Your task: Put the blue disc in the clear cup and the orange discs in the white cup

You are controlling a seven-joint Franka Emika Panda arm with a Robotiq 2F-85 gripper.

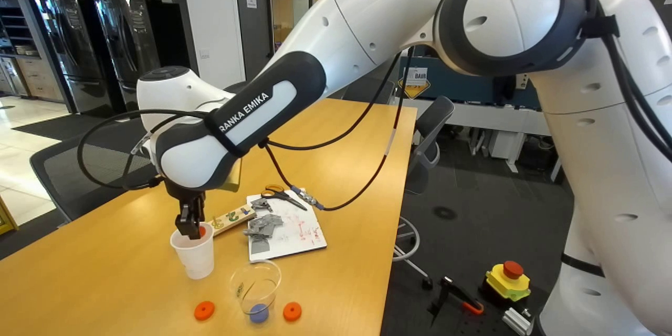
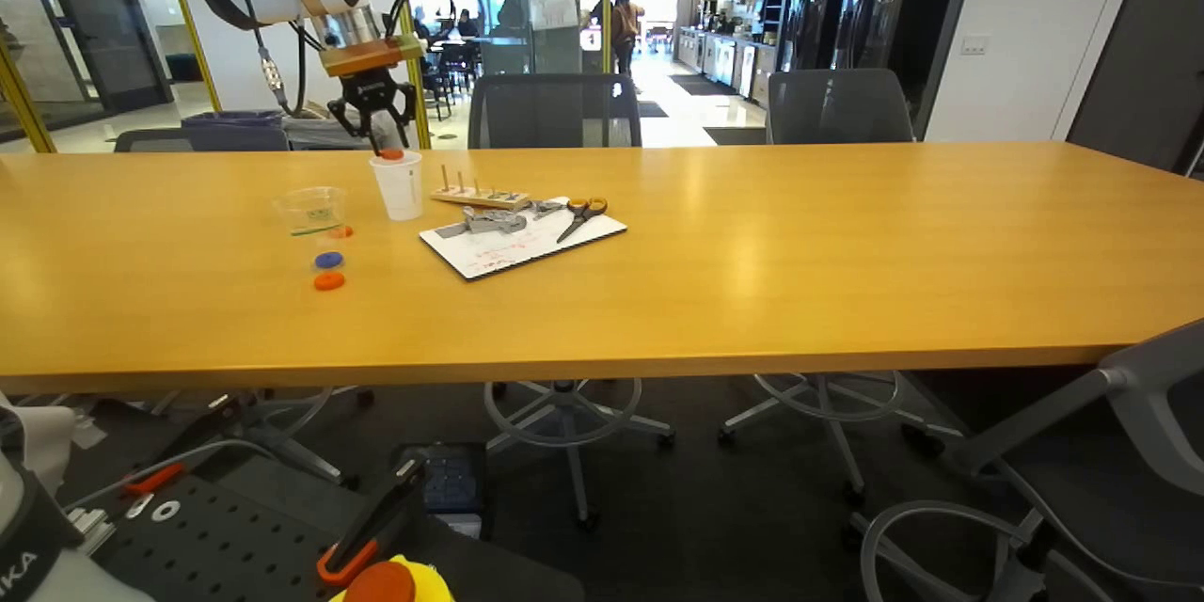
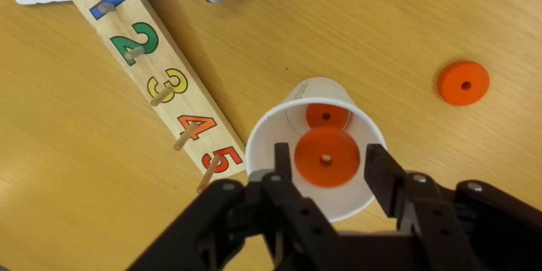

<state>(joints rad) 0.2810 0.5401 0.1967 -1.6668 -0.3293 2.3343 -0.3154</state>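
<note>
The gripper (image 3: 329,152) pointed downward at the mouth of the white cup (image 1: 197,263), which stood upright on the wooden table (image 1: 341,289). Its two dark fingers (image 3: 283,161) were apart; in the wrist view an orange disc (image 3: 311,169) — blurred along its lower edge — appeared between them, with a thin gap visible on either side. In an exterior view the same disc showed at the level of the cup's rim. A second orange disc (image 3: 315,114), its central hole visible, lay at the bottom of the white cup.

The clear cup (image 1: 270,283) stood upright near the white cup but apart from it. The blue disc (image 1: 258,313) lay at the base of the clear cup, seen through the transparent wall. A third orange disc (image 1: 204,310) and a fourth orange disc (image 1: 292,311) lay flat on the table, one to each side of the clear cup.

Surroundings: a wooden peg strip (image 3: 159,67), marked with the numerals 1 to 5 and carrying a peg at each, lay just beside the white cup. Beyond it rested a white board (image 1: 299,239) with red writing — gray scraps (image 1: 264,227) lay on its surface, and orange-handled scissors (image 1: 284,197) lay at one end.
</note>
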